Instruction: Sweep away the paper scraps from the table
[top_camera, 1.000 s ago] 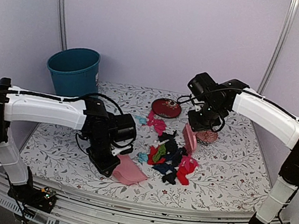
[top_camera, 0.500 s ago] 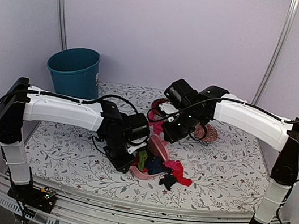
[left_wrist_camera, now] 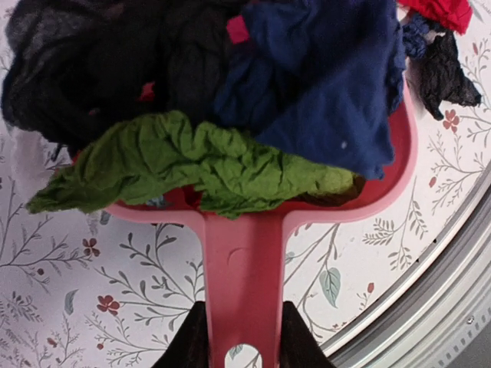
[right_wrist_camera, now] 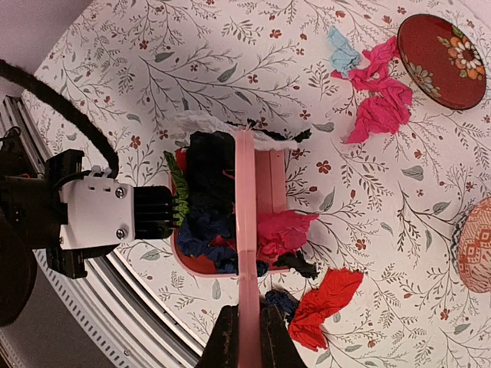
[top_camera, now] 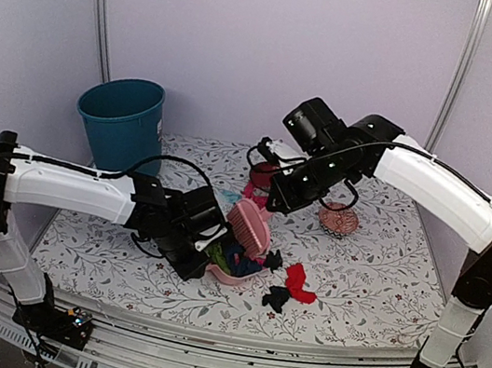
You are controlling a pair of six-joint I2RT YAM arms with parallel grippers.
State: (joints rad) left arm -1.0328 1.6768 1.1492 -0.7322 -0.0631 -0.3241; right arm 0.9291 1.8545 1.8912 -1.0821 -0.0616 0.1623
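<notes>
pale lilac walls close in a white, leaf-printed surface point(top_camera: 373, 271), and a teal bin point(top_camera: 123, 116) stands off its edge at 10 o'clock. seen from above, the left pincer point(top_camera: 201, 254) reaches in from 9 o'clock and the right pincer point(top_camera: 288, 191) comes down from 1 o'clock, so the two meet near the middle of the surface.

the left pincer is clamped on the handle of a pink dustpan point(left_wrist_camera: 244, 261), with a dark finger point(left_wrist_camera: 188, 345) on each side of it in the left wrist view. whether the pan touches the surface i cannot tell. most of the paper scraps point(left_wrist_camera: 207, 165) are heaped in the pan: black at 11 o'clock, dark blue at 1 o'clock, and a crumpled green piece across the side nearest the handle.

the right pincer pinches the handle of a pink brush point(right_wrist_camera: 244, 230), which in the right wrist view stands edge-on over the pan's load.

some scraps lie loose on the surface. a red one point(right_wrist_camera: 326, 307) and a black one point(top_camera: 276, 295) sit just outside the pan at 4 o'clock in the top view. a hot pink cluster point(right_wrist_camera: 376, 100) and a light blue bit point(right_wrist_camera: 342, 52) lie at 12 o'clock, near a dark-red plate point(right_wrist_camera: 447, 60). a pink patterned dish point(top_camera: 338, 220) sits at 2 o'clock of the pan, well apart from it.
</notes>
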